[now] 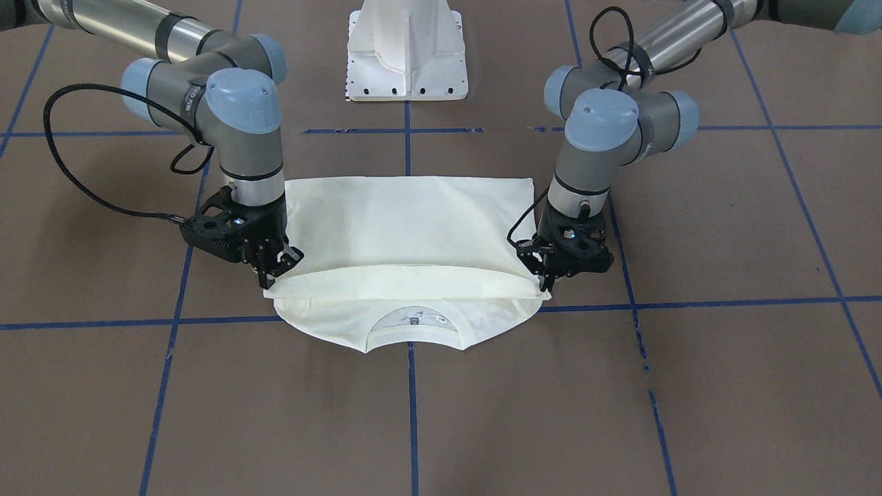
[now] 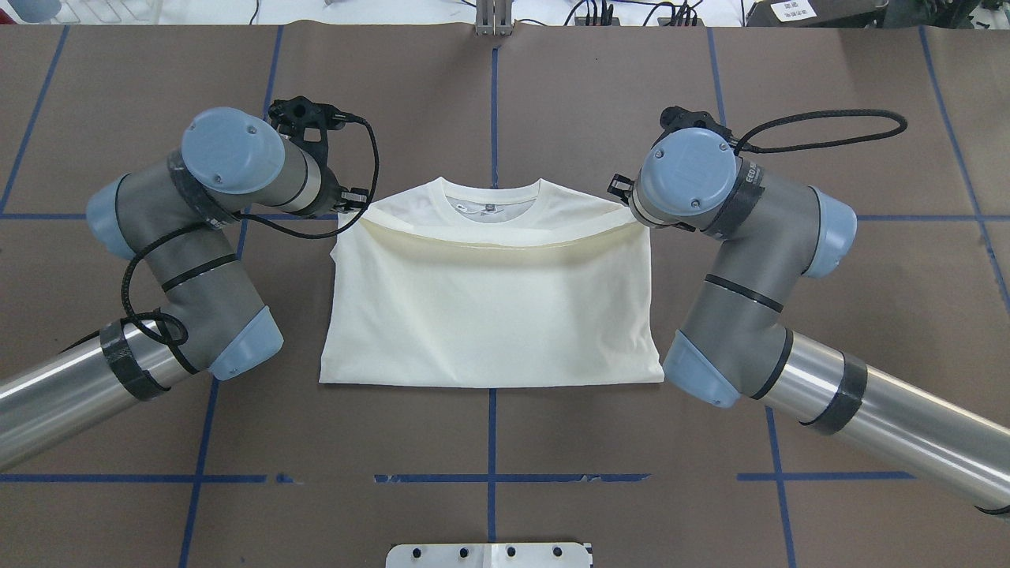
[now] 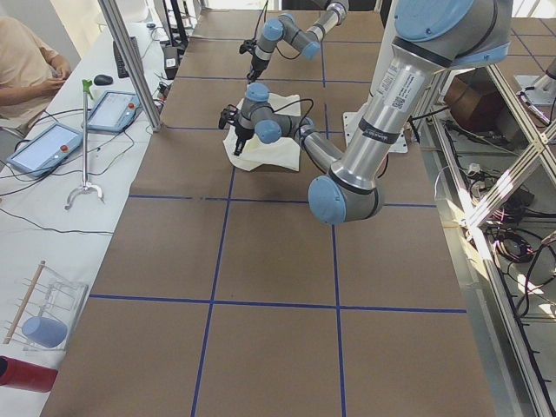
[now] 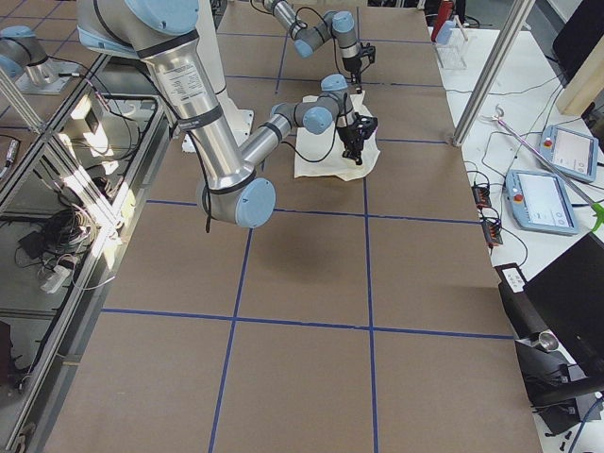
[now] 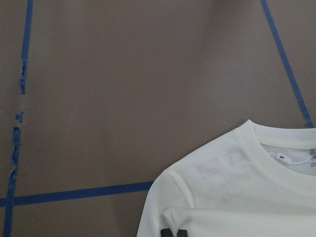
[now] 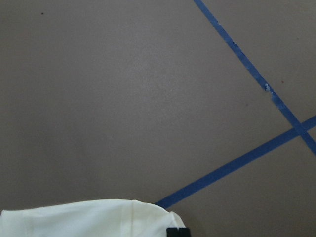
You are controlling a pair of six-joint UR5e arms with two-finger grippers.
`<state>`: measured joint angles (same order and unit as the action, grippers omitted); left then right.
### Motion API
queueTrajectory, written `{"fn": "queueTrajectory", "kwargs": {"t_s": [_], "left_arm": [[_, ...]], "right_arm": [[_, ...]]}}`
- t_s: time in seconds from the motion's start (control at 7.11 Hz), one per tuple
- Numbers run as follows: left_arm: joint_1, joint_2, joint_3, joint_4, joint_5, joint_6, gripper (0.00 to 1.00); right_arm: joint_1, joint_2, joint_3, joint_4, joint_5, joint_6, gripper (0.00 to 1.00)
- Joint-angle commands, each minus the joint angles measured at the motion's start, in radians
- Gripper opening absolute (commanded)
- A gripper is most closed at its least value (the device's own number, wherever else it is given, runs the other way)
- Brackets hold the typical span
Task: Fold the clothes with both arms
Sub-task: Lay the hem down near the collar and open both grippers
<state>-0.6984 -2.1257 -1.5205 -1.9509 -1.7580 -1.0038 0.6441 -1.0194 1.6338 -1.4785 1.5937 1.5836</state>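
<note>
Left gripper and right gripper each pinch a shirt corner; carry both level and taut, landing near the collar.

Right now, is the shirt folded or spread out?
Folded: the shirt is doubled over, its edge near the collar, pinched by left hand and right hand.

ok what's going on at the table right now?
Both arms are mid-fold on a cream thin shirt lying on the brown table with blue tape lines. Its lower half is doubled over the body. The left gripper and the right gripper each appear to pinch one end of that folded-over edge, just short of the ribbed round collar. The edge looks slightly raised, not yet laid flat.
</note>
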Motion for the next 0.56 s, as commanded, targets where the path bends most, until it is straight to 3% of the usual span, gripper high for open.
{"fn": "queueTrajectory", "kwargs": {"t_s": [0.0,0.14,0.28,0.42], "left_arm": [[0.002,0.0,0.037,-0.037,-0.001,0.002,0.0],[0.002,0.003,0.036,-0.039,-0.001,0.004,0.14],[0.002,0.01,0.025,-0.069,-0.001,0.099,0.99],[0.0,0.051,-0.021,-0.116,-0.011,0.161,1.0]], "right_arm": [[0.003,0.005,-0.04,0.027,0.0,0.001,0.0],[0.003,0.001,-0.041,0.027,0.0,-0.004,0.45],[0.0,0.002,-0.048,0.029,0.002,-0.032,0.99],[0.017,-0.001,-0.025,0.029,0.017,-0.115,1.0]]}}
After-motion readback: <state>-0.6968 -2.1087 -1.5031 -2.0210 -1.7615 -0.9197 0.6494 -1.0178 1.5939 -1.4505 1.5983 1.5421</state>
